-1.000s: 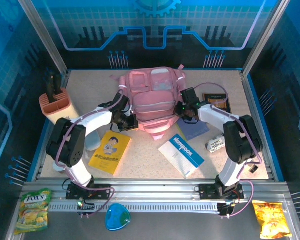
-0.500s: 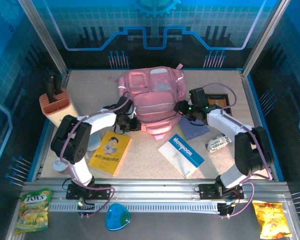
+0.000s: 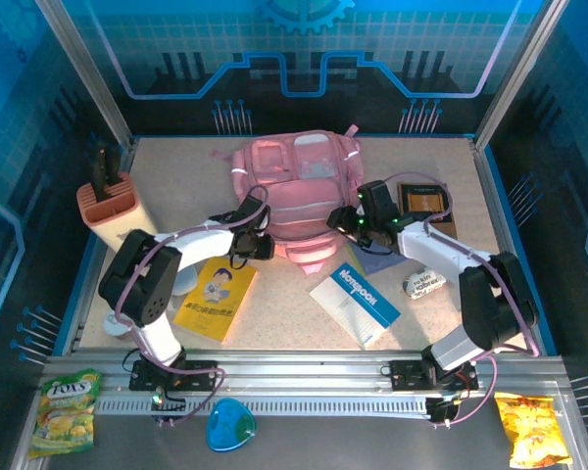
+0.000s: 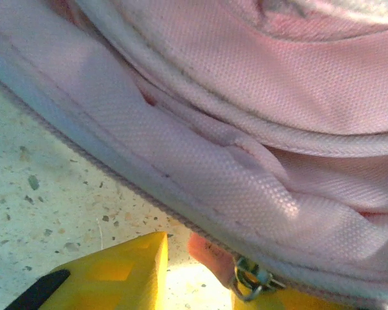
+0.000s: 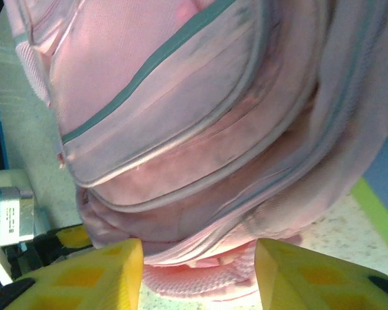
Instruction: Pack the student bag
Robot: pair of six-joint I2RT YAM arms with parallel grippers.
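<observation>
The student bag, a big soft pink backpack, lies at the middle back of the table. My left gripper is at its lower left edge, open. In the left wrist view its yellow fingers stand apart under the bag's seam, with a pink zip pull hanging loose between them. My right gripper is at the bag's lower right, open. Its wide-set gripper faces the bag's bottom edge, which lies between the fingers ungripped.
A yellow booklet lies near left of the bag, a white "Notebook" near centre, a blue book under the right arm. A brown book and a crumpled wrapper are right. A peach pen holder stands far left.
Both grippers have opened from nearly shut. The left one sank a little at the bag's lower left edge; the right one swung out and came back to the lower right corner.
</observation>
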